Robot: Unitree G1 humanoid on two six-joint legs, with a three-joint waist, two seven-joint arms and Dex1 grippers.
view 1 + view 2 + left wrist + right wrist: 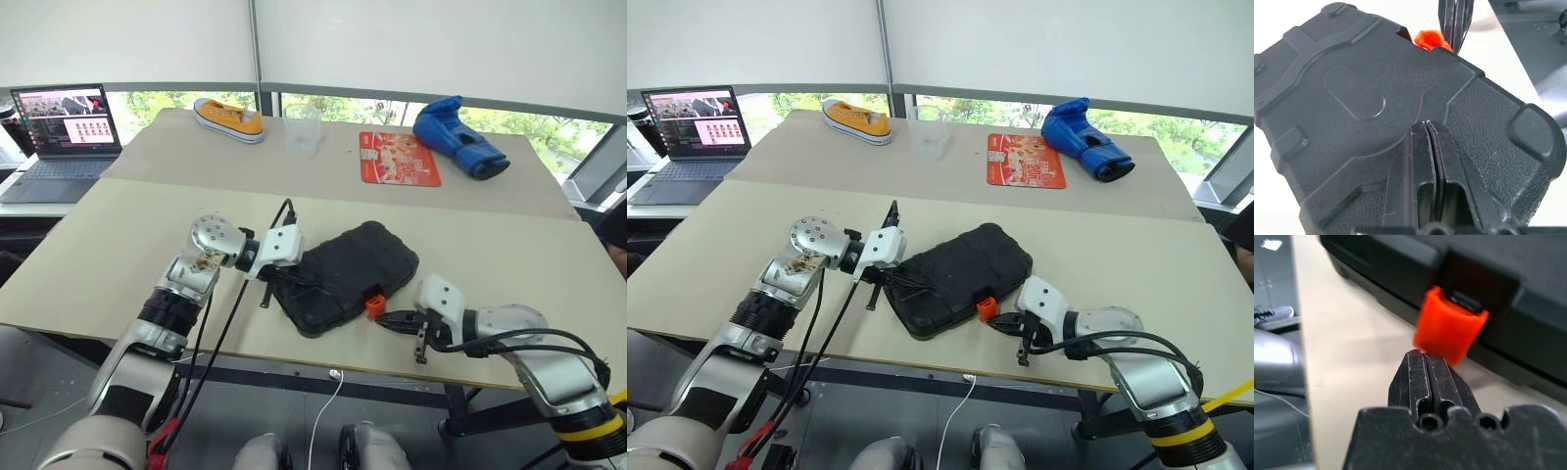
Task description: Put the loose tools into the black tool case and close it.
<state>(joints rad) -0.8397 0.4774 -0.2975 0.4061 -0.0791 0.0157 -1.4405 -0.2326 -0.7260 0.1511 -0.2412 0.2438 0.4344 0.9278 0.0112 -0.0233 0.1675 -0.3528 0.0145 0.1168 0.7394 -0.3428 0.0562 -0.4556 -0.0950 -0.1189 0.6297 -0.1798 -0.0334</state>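
Black tool case (pixel 345 276) closed, between left pincer (pixel 281 285), right pincer (pixel 384 318)

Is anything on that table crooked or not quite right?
The black tool case lies askew, at a slant to the table edge. Its lid is down, but the orange latch sticks outward rather than lying flat against the shell, so it looks unfastened. Nothing appears spilled or broken.

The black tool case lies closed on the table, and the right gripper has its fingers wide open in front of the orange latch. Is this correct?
Not quite: the right gripper is shut, as the right wrist view shows. The black tool case is closed, and the gripper is in front of the orange latch.
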